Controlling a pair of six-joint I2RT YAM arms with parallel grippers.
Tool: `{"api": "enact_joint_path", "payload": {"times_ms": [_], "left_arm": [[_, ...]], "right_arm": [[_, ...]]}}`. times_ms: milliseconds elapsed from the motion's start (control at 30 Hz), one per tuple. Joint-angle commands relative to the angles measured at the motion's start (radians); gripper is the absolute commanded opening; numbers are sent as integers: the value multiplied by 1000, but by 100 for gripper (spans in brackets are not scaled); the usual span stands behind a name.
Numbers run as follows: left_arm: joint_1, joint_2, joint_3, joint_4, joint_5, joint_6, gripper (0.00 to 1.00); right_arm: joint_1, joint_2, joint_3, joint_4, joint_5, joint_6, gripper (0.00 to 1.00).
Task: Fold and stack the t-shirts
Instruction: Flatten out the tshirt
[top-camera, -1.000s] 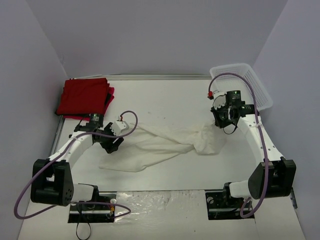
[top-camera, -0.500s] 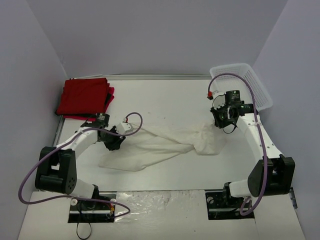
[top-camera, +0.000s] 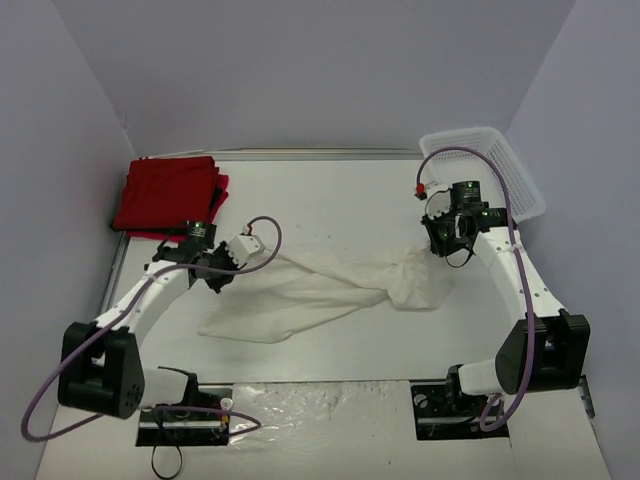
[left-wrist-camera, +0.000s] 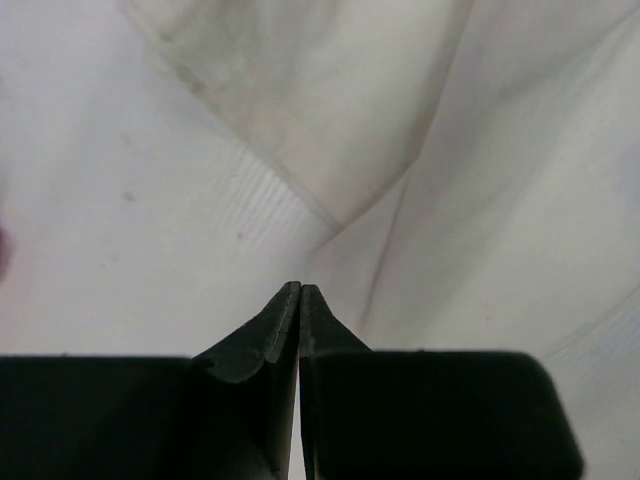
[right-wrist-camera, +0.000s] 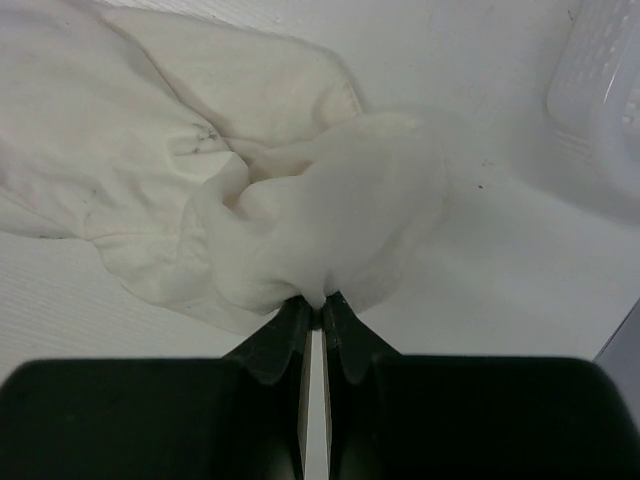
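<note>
The cream-white t-shirt (top-camera: 320, 290) lies crumpled and stretched across the middle of the table. My right gripper (top-camera: 438, 250) is shut on a bunch of its right end, which is lifted a little. In the right wrist view, cloth (right-wrist-camera: 300, 200) bulges out from between the closed tips of my right gripper (right-wrist-camera: 322, 300). My left gripper (top-camera: 221, 281) is at the shirt's left end. Its tips (left-wrist-camera: 300, 288) are shut tight over the edge of the cloth (left-wrist-camera: 480, 200), and no cloth shows between them. Red t-shirts (top-camera: 170, 195) lie folded in a pile at the back left.
A white mesh basket (top-camera: 485, 170) stands at the back right, close behind my right gripper, and its corner (right-wrist-camera: 605, 70) shows in the right wrist view. Grey walls close the table in on the left, back and right.
My left gripper has gone from open to shut at the shirt's left end, and its arm has shifted slightly. The right arm and the shirt have not moved.
</note>
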Motion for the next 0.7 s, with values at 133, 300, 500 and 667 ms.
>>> {"api": "enact_joint_path", "payload": {"times_ms": [133, 300, 500, 667], "left_arm": [[3, -214, 118, -16, -65, -65, 2], [-2, -114, 93, 3, -67, -55, 29], [-7, -37, 57, 167, -100, -86, 56], [-25, 56, 117, 208, -112, -83, 56]], "right_arm": [[-13, -11, 61, -6, 23, 9, 0], [-14, -20, 37, -3, -6, 6, 0], [-14, -24, 10, -1, -23, -3, 0], [-16, 0, 7, 2, -20, -2, 0]]}}
